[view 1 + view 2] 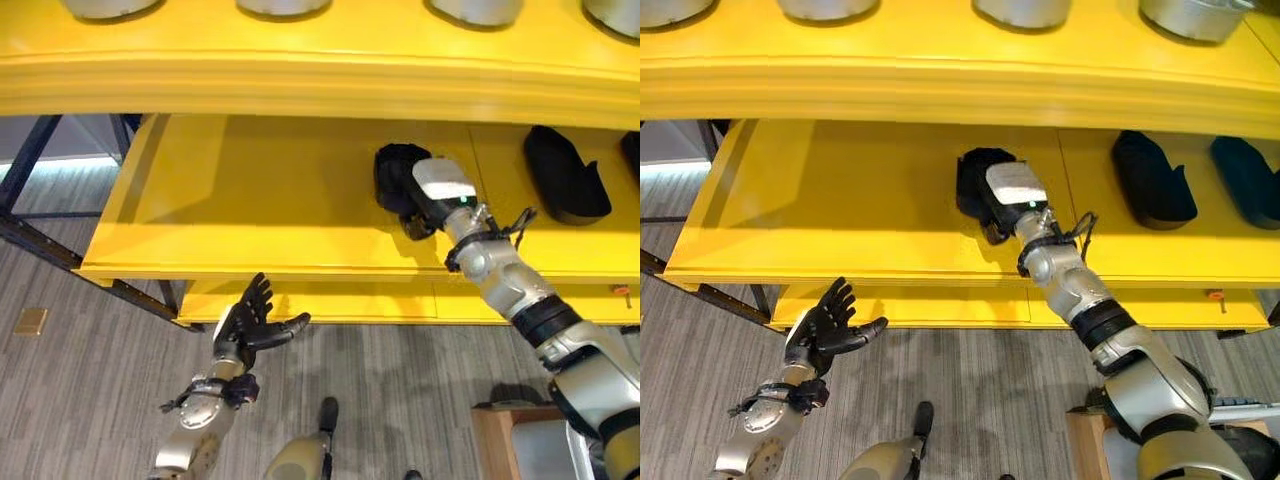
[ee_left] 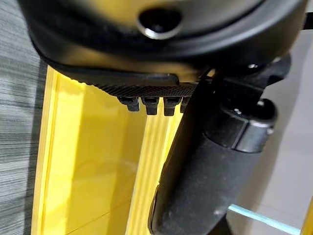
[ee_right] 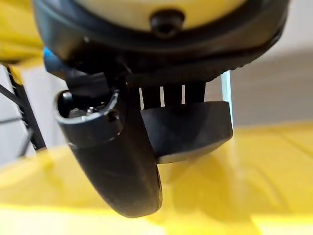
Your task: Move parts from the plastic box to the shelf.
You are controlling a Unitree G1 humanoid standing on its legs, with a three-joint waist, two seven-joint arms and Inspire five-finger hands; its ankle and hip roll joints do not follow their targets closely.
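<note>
The right hand [image 1: 992,197] is gripping a black part [image 3: 188,128] and setting it on the yellow shelf [image 1: 840,200], left of two parts already placed. Next it probably needs to let go and pull back; the left hand [image 1: 830,322] is hanging open below, in front of the shelves

Shelf [image 1: 250,190] bright yellow; parts [image 1: 565,175] black; floor [image 1: 80,350] grey, striped.

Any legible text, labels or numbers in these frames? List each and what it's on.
None. No legible print on the yellow shelf, on the black part under the right hand, or on the other black parts lying on the shelf. The open left hand carries no markings either.
</note>
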